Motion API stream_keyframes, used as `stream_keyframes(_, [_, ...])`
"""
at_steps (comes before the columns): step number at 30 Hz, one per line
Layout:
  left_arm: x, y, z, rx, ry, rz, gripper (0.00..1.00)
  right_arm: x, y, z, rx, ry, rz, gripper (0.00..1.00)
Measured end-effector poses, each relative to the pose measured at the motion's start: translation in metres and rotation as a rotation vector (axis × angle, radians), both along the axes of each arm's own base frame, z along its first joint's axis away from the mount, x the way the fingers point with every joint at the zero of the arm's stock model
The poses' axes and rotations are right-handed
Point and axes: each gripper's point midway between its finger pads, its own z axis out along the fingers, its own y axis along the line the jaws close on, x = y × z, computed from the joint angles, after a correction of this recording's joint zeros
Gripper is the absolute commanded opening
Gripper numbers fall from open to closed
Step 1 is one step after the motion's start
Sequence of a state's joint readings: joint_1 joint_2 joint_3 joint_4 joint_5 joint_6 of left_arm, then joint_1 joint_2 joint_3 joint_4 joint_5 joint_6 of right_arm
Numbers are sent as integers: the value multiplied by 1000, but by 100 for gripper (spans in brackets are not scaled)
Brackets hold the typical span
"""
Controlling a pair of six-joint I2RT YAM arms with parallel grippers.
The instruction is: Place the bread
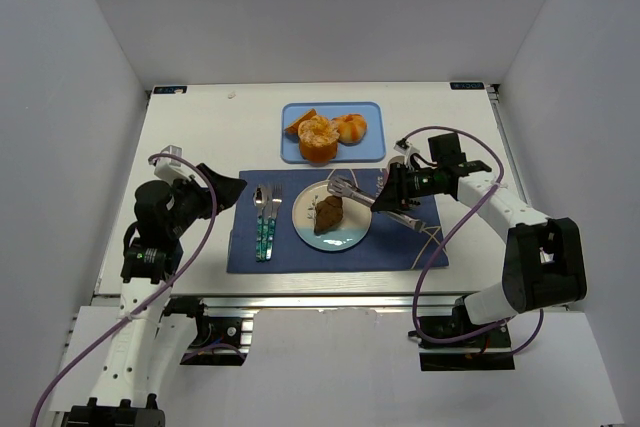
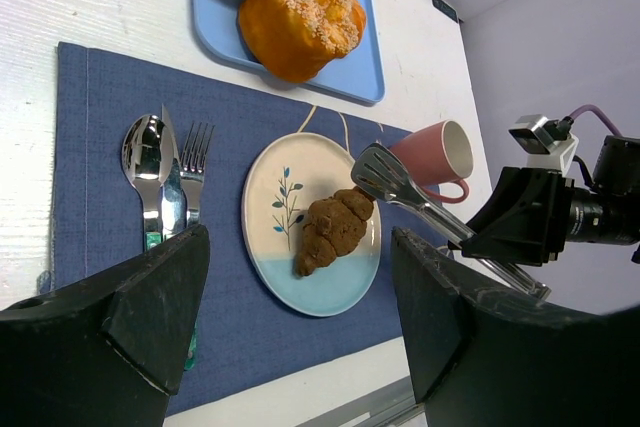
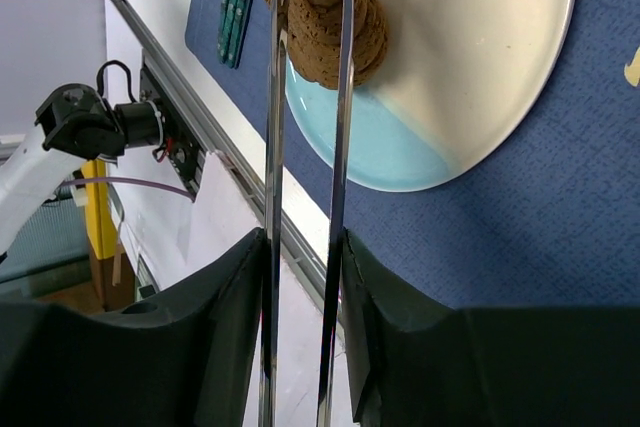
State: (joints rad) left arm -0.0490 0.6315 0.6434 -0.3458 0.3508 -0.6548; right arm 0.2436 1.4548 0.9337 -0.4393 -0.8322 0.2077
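- Right gripper [image 1: 388, 199] is clamped on the handles of metal tongs [image 2: 420, 202]. Their blades are a narrow gap apart at the far end of the bread [image 2: 333, 231]; I cannot tell whether they touch it.
- The bread lies alone on the plate [image 2: 330, 292], across its middle.
- A pink cup [image 2: 440, 152] stands just right of the plate, partly behind the tongs.
- Spoon [image 2: 143, 152], knife and fork [image 2: 195, 162] lie left of the plate on the blue mat [image 2: 100, 137], with bare mat between.
- Beyond the mat, a blue tray [image 2: 215, 32] holds an orange bun [image 2: 300, 17] and smaller pieces.
- Left gripper [image 1: 230, 189] hovers at the mat's left edge, fingers apart.
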Motion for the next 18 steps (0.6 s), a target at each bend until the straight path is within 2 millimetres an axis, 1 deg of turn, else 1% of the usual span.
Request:
stream_keyframes(5, [0,0,0,0,1,0,82,1,-1,1,-3,-17,9,41])
stream_keyframes(8, [0,0,0,0,1,0,82,7,-2,6,-7,-42,6,41])
stream_keyframes(13, [0,0,-2,0,4,0,82,25,-8,22,-11,-113,-10,39])
stream_keyframes(18, [2,0,-6,0,17,0,82,43,-9,45,-7,-204,-13,34])
